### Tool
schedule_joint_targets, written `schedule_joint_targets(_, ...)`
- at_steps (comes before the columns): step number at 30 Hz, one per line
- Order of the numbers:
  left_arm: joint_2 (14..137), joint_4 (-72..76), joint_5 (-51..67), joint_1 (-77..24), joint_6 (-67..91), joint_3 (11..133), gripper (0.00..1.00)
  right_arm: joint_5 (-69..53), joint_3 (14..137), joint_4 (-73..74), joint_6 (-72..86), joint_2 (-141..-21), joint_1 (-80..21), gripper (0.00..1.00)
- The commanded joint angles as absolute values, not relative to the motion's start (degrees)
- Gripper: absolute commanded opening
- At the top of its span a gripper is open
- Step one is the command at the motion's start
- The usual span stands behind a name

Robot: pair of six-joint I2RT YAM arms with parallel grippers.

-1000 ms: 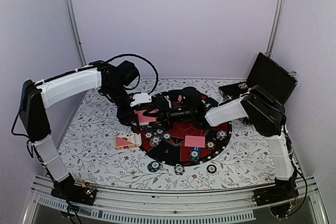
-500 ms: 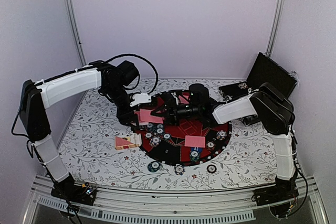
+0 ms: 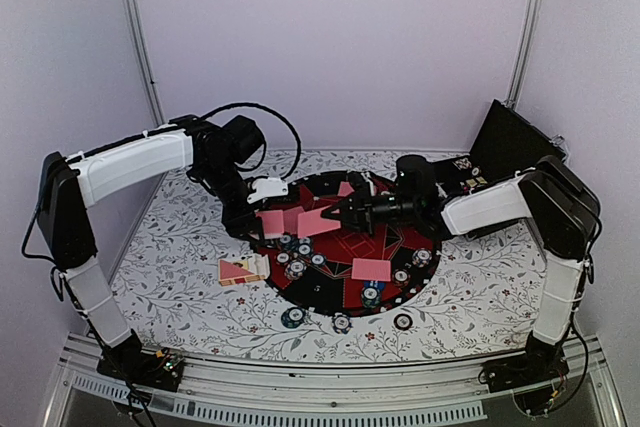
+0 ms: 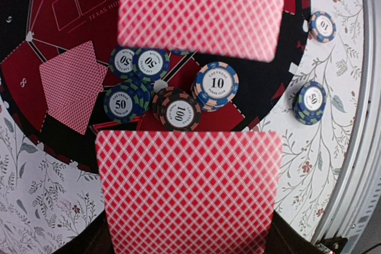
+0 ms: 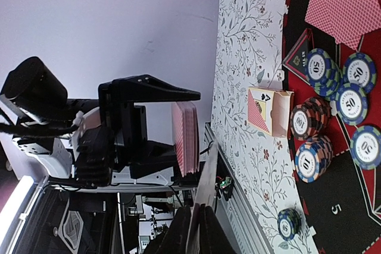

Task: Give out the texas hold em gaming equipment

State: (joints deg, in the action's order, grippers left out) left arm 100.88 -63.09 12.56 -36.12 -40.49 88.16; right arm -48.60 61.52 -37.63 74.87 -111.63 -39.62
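Note:
My left gripper (image 3: 255,217) is shut on a deck of pink-red-backed playing cards (image 4: 187,197), held over the left side of the round mat (image 3: 425,272). The right gripper (image 3: 342,213) is shut on a single card (image 3: 316,221), edge-on in its wrist view (image 5: 209,185), just right of the deck (image 5: 186,138). Poker chips (image 4: 178,112) marked 50, 100 and 10 lie on the mat below. Two cards (image 4: 71,90) lie face down on the mat, another (image 3: 371,269) nearer the front.
An opened card box (image 3: 240,270) lies on the floral cloth left of the mat. Loose chips (image 3: 293,318) sit off the mat near the front edge. A black hinged case (image 3: 518,145) stands open at the back right.
The right gripper has shut on one card and drawn back to the right, away from the deck. The left arm with the deck has stayed put.

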Motion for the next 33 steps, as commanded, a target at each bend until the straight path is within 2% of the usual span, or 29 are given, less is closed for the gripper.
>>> schedule_joint_targets(1,100.1,-62.8,12.9,-36.2,-41.1,88.9,0.01,-49.0,55.3,-35.8,72.3,-104.3,-36.5,0.09)
schedule_joint_targets(8,100.2,-63.0,13.2,-36.2,-41.0,89.3,0.01,-44.5,47.4,-20.9,61.0,-98.2,-31.9,0.08)
schedule_joint_targets(23,100.3,-63.8,12.9,-36.2,-41.0,90.0,0.0,-32.7,51.6,-4.2,46.5,-105.7,-31.8,0.04)
schedule_joint_targets(29,100.5,-63.8,13.0,-36.3,-41.0,90.2,0.0,-28.3,52.2,2.0,44.0,-103.5,-31.9,0.3)
schedule_joint_targets(33,100.4,-63.8,13.1,-36.3,-40.9,90.3,0.0,-25.3,54.4,6.8,42.2,-100.1,-31.8,0.42)
